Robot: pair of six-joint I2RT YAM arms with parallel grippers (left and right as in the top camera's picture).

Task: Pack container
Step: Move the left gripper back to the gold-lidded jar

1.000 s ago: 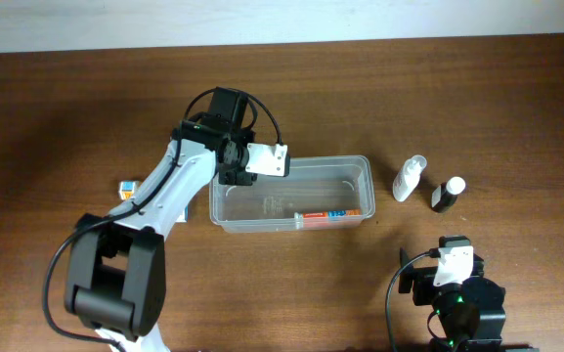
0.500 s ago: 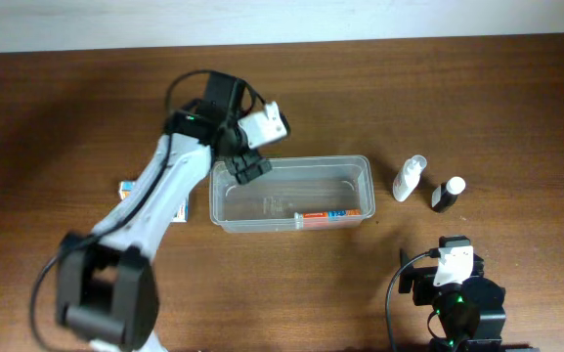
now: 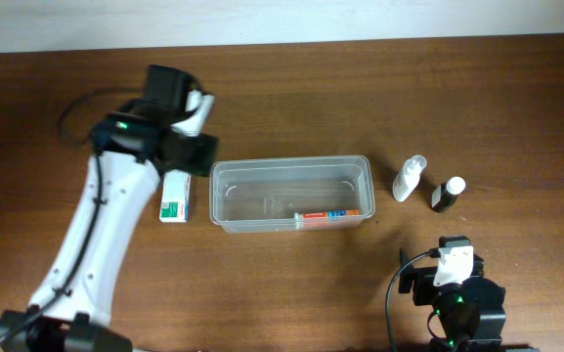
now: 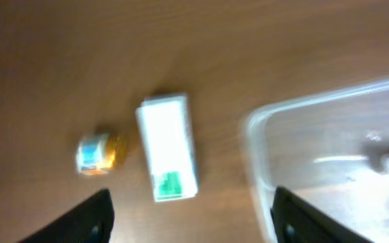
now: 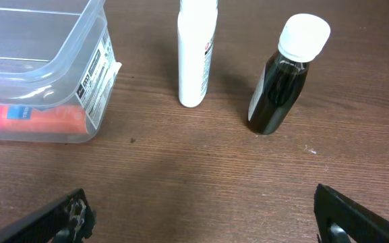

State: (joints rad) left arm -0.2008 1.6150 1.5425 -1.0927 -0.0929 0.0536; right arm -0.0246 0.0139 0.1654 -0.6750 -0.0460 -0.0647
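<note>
The clear plastic container (image 3: pixel 291 194) lies mid-table with a red-and-blue box (image 3: pixel 328 215) against its near wall. My left gripper (image 3: pixel 194 153) hovers just off the container's left end, above a white-and-green carton (image 3: pixel 173 198). In the left wrist view the gripper (image 4: pixel 194 226) is open and empty. The carton (image 4: pixel 167 147) lies ahead of it, with the container's rim (image 4: pixel 253 131) at right. My right gripper (image 5: pixel 201 223) rests open near the front edge, facing a white bottle (image 5: pixel 196 54) and a dark bottle (image 5: pixel 282 81).
A small orange-and-blue cube (image 4: pixel 94 152) sits left of the carton. The white bottle (image 3: pixel 409 178) and dark bottle (image 3: pixel 447 195) stand right of the container. The container's labelled corner (image 5: pixel 90 74) shows in the right wrist view. The table's back edge meets a white wall.
My left arm has swung left from over the container's left end to above the carton, which now shows. The right arm has not moved.
</note>
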